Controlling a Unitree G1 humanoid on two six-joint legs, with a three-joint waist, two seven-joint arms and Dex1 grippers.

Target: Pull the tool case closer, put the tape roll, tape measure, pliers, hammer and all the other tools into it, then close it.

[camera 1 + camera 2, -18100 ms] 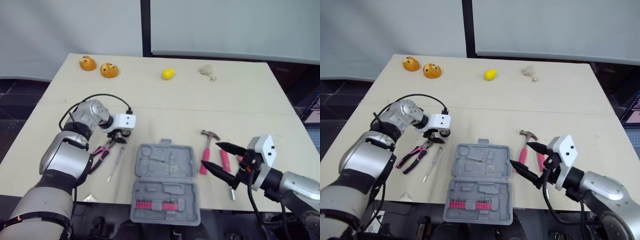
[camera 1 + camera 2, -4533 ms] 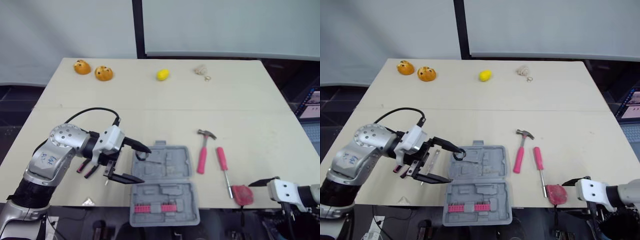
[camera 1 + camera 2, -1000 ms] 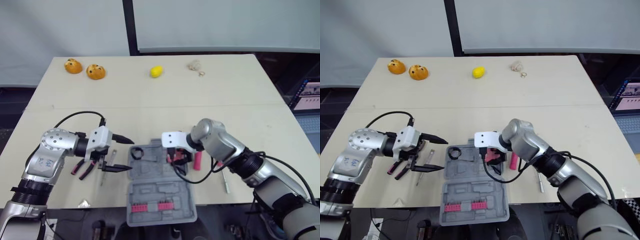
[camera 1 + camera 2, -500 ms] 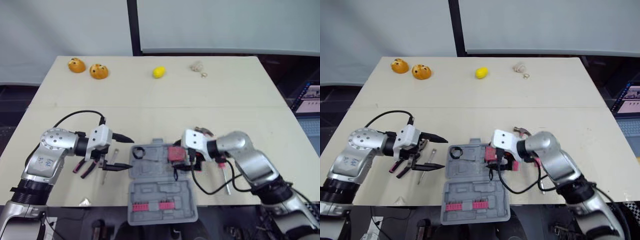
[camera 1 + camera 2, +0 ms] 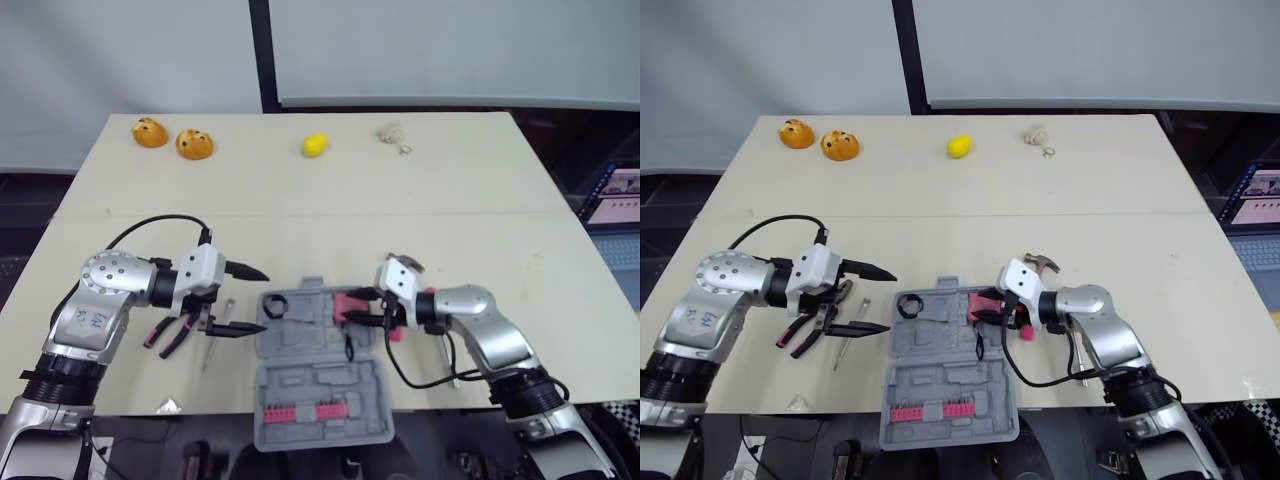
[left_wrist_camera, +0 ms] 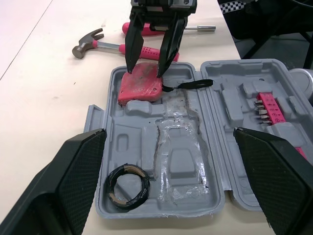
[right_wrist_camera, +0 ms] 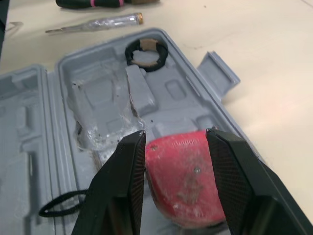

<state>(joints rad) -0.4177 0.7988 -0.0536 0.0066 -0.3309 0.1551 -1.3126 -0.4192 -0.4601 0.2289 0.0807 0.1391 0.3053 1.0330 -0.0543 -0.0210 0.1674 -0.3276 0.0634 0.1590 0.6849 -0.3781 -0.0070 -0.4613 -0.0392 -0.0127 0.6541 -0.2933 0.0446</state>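
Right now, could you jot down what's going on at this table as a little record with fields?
case: grey plastic tool case, lying open
inside it: black tape roll; red tape measure
right gripper: closed around the tape measure
left gripper: open, empty, left of the case
outside the case: pink-handled hammer, pink-handled screwdriver, pink-and-black pliers, slim clear screwdriver

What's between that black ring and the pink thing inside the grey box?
Nothing loose: between the tape roll and the tape measure are only moulded recesses of the tool case with torn clear plastic film over them, clearest in the left wrist view.
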